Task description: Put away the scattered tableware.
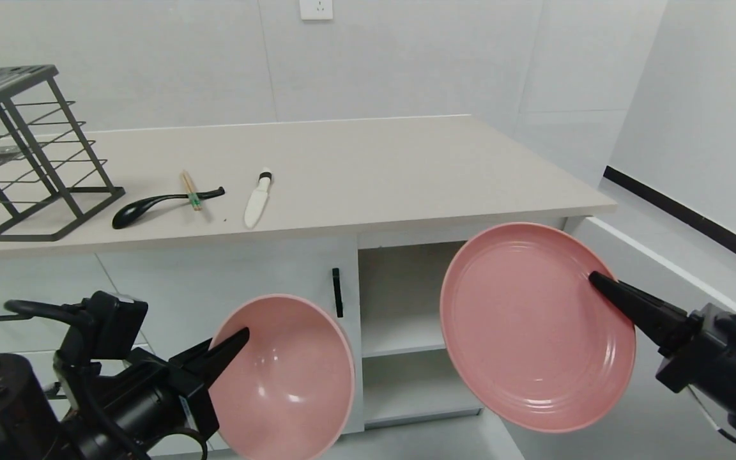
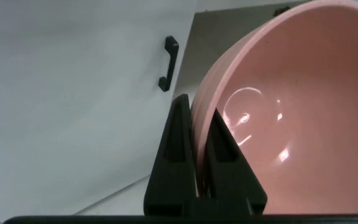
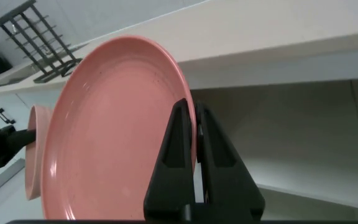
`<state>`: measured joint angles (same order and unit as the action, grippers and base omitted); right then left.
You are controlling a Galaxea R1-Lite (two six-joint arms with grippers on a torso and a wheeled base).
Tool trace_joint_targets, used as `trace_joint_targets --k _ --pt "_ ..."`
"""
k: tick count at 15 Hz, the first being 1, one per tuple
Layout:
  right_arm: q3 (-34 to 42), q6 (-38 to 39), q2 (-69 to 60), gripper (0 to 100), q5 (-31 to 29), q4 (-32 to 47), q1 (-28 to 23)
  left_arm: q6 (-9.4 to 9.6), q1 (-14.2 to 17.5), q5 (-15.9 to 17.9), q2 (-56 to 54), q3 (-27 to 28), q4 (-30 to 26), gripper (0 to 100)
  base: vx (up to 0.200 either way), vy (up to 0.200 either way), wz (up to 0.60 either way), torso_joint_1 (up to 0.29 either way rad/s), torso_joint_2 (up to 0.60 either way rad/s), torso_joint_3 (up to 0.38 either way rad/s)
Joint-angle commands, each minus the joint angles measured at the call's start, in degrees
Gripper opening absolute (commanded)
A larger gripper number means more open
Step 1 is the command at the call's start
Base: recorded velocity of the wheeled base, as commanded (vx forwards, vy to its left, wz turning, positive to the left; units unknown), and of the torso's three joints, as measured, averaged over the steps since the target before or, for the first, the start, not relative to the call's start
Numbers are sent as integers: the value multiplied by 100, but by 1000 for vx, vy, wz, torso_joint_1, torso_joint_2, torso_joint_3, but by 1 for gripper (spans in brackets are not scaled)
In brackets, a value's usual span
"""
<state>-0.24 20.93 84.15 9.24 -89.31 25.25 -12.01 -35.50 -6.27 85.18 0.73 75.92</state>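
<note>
My left gripper (image 1: 230, 342) is shut on the rim of a pink bowl (image 1: 285, 383), held on edge low in front of the white cabinet door; the wrist view shows the bowl (image 2: 278, 118) pinched between the fingers (image 2: 180, 134). My right gripper (image 1: 598, 281) is shut on the rim of a pink plate (image 1: 531, 326), held upright before the open cabinet; the plate (image 3: 110, 130) fills much of the right wrist view. On the counter lie a black ladle (image 1: 151, 206), chopsticks (image 1: 191, 190) and a white knife (image 1: 257, 199).
A black wire rack (image 1: 26, 150) stands at the counter's left end. The open cabinet (image 1: 400, 319) below the counter has a shelf (image 1: 400, 342). The closed door carries a black handle (image 1: 337, 292). The counter (image 1: 406, 166) to the right is bare.
</note>
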Motion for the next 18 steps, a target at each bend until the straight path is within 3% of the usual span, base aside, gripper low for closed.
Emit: trace_joint_targets --k 1,4,5,6,7,10,13,18 --pt "-2 -1 22 0 8 -8 7 5 8 3 52 -56 1 0 0 0 0 -227 461 232" --pt "-2 -1 22 0 8 -8 7 49 8 3 17 -73 -16 0 0 0 0 -222 460 228" --pt "-2 -1 14 0 8 -8 7 243 17 -6 52 -64 -42 0 0 0 0 -203 417 198" --pt "-2 -1 14 0 8 -16 7 753 61 -24 157 -73 -104 0 0 0 0 -207 417 193" --pt "-2 -1 14 0 8 -16 7 1148 184 -50 315 -73 -113 0 0 0 0 -212 373 198" --pt "-2 -1 22 0 8 -16 7 1104 316 -50 430 -73 -113 0 0 0 0 -115 300 124" --pt "-2 -1 66 0 8 1 -11 717 263 -50 447 -73 81 0 0 0 0 -19 54 31" --pt "-2 16 980 0 -467 -8 15 691 184 -50 562 -73 397 0 0 0 0 0 0 0"
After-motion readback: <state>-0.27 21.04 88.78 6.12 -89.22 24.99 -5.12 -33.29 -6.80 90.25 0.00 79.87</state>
